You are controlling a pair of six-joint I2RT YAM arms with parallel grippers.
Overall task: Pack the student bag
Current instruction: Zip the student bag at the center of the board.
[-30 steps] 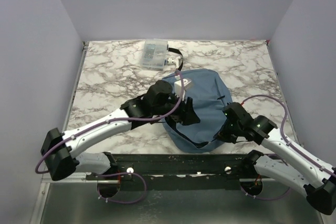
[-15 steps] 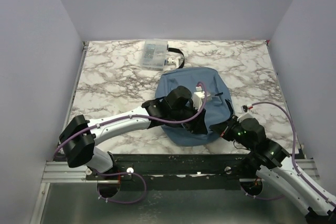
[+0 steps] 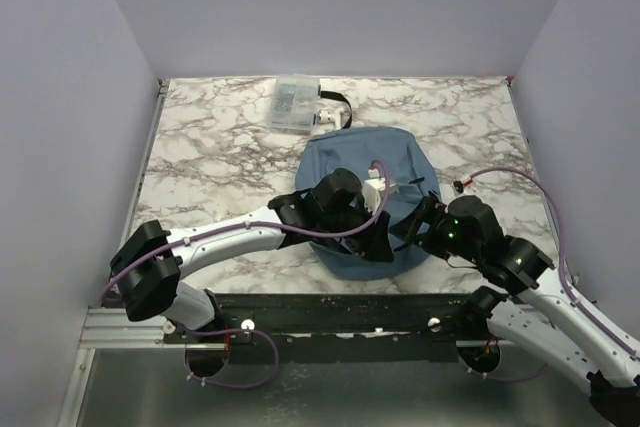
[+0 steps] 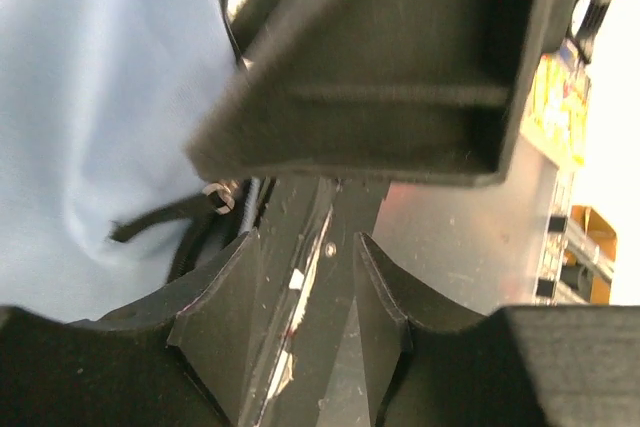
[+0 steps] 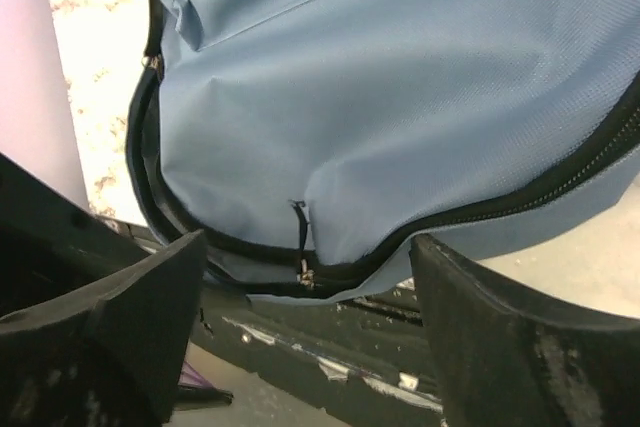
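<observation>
The student bag lay flat on the marble table, at the middle of the table's near half, its lower end just at the table's near edge and its rounded top toward the table's far side. A clear plastic box sat at the table's far edge, and a black strap showed beside it.

Both arms reached in over the table's near edge and met above the bag's lower end. The left gripper stood partly open, its two fingers parted by a narrow gap through which only a scratched dark surface showed; nothing sat between them. Pale blue fabric and a small metal zip pull lay just to one side of it.

The right gripper was spread wide and held nothing. Past its fingers ran the bag's black zip, with a second pull hanging at the seam, above the black rail along the table's near edge
</observation>
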